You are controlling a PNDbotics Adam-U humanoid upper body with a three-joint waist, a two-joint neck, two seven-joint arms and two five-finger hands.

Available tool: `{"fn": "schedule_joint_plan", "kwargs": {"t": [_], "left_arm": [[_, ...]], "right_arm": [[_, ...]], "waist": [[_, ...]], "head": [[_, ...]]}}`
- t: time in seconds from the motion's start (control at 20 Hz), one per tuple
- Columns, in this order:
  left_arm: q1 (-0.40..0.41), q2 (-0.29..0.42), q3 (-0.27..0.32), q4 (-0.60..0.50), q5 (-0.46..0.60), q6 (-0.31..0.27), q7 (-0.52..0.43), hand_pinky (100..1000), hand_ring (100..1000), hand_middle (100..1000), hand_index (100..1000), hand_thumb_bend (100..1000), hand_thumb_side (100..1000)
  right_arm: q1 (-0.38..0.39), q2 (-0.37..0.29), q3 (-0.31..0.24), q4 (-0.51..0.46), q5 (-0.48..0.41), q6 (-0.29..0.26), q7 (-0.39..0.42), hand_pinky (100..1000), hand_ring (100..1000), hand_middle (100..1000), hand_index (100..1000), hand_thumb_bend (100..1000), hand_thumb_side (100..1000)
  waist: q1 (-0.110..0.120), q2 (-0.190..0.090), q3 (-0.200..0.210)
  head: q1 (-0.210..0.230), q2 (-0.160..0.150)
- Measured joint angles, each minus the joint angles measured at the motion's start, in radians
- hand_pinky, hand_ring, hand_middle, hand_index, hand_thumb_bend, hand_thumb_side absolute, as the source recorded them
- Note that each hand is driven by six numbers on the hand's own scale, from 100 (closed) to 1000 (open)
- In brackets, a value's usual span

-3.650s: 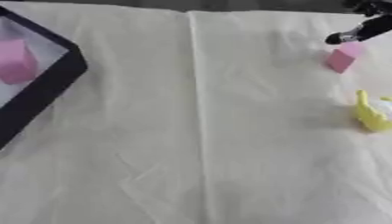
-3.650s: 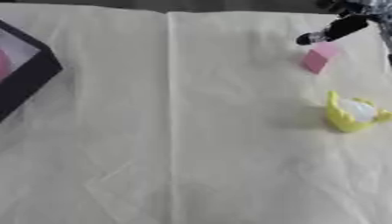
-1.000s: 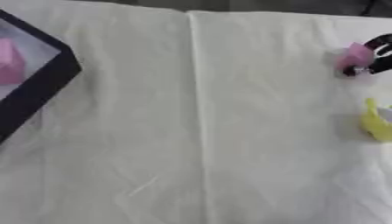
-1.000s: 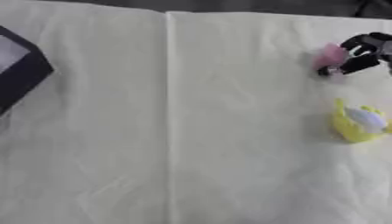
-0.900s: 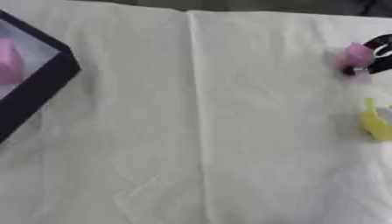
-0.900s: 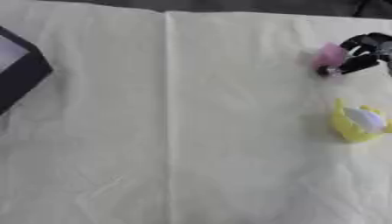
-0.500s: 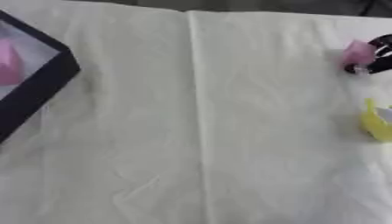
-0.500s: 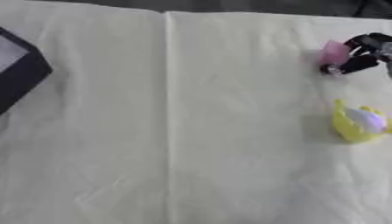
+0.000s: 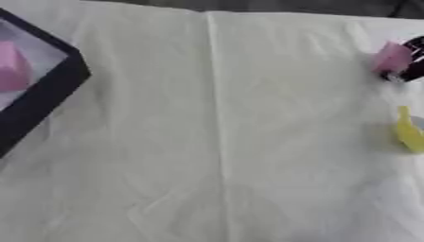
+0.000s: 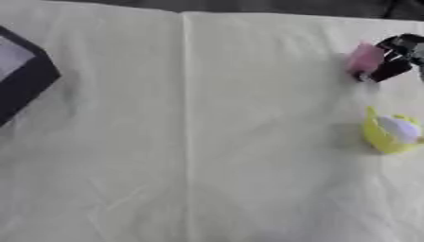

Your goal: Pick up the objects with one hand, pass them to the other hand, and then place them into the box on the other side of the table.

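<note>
A pink block (image 10: 364, 57) is at the far right of the white cloth, with the fingers of my right hand (image 10: 393, 59) curled round it from the right. Only the dark fingers show; the rest of the hand is past the edge. Nearer to me on the right lies a yellow object with a pale top (image 10: 389, 132). The dark-rimmed box (image 9: 46, 101) sits at the far left, and another pink object (image 9: 12, 67) lies inside it. My left hand is out of sight.
A white cloth (image 9: 215, 142) with a lengthwise crease covers the table. A dark strip runs along the far edge.
My right hand came down from above the pink block and closed round it. Over the last second the block has risen slightly in the picture.
</note>
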Motion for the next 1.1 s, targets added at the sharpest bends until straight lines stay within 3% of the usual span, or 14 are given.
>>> {"fn": "schedule_joint_plan", "kwargs": {"t": [0.65, 1.1], "left_arm": [[0.013, 0.0, 0.0, 0.006, 0.0, 0.0, 0.0, 720, 701, 685, 742, 377, 451], [0.021, 0.0, 0.0, 0.007, 0.002, 0.0, 0.0, 719, 700, 684, 741, 373, 453]], "right_arm": [[0.013, 0.001, 0.016, -0.056, -0.071, 0.007, -0.019, 853, 768, 569, 649, 398, 100], [0.065, -0.013, 0.028, -0.17, -0.176, 0.007, -0.015, 857, 761, 563, 645, 397, 100]], "waist": [[0.002, -0.019, -0.021], [0.007, -0.043, -0.044]], "head": [[0.01, 0.019], [0.017, 0.029]]}}
